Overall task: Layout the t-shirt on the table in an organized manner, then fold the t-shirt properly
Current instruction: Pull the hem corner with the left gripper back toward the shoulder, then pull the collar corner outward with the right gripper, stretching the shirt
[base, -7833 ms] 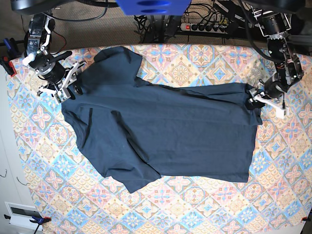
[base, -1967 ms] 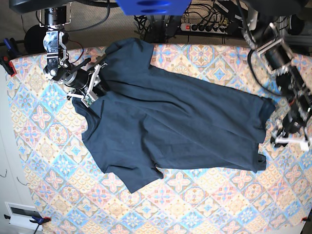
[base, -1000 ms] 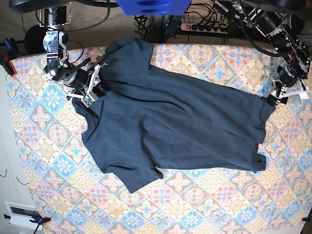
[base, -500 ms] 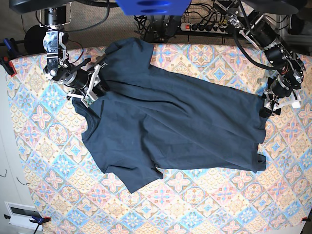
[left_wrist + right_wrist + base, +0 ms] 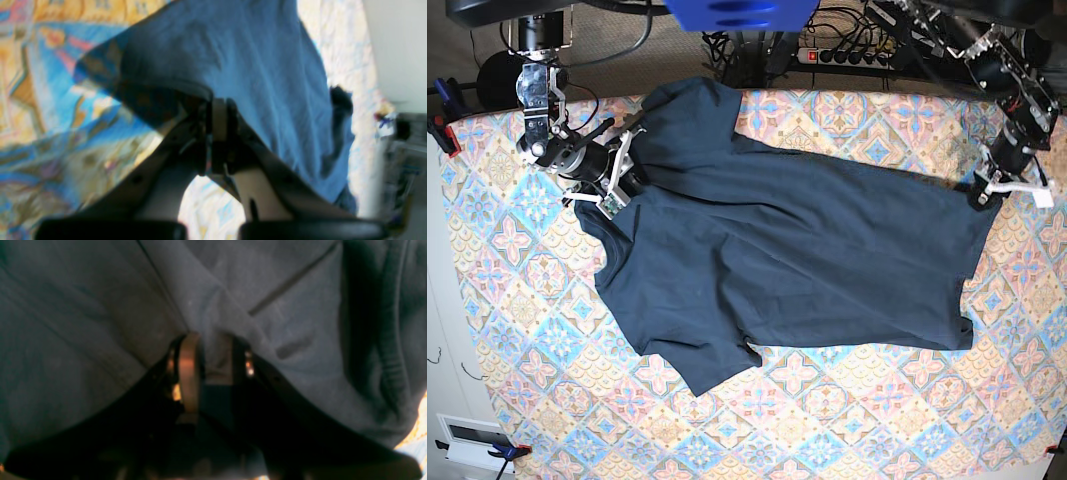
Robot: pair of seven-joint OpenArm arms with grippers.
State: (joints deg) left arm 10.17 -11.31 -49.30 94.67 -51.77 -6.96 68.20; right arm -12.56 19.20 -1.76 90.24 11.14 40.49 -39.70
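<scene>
The left wrist view is blurred throughout: the table pattern smears into colour patches, and the objects at the far right edge cannot be identified. The left gripper fingertips are visible in front of the t-shirt edge. In the right wrist view, the right gripper body is in deep shadow and its lower part is cut off by the frame bottom; the t-shirt fills nearly the whole frame, hiding the table except a sliver at lower right. In the base view, both arms are cut off by the top edge.
</scene>
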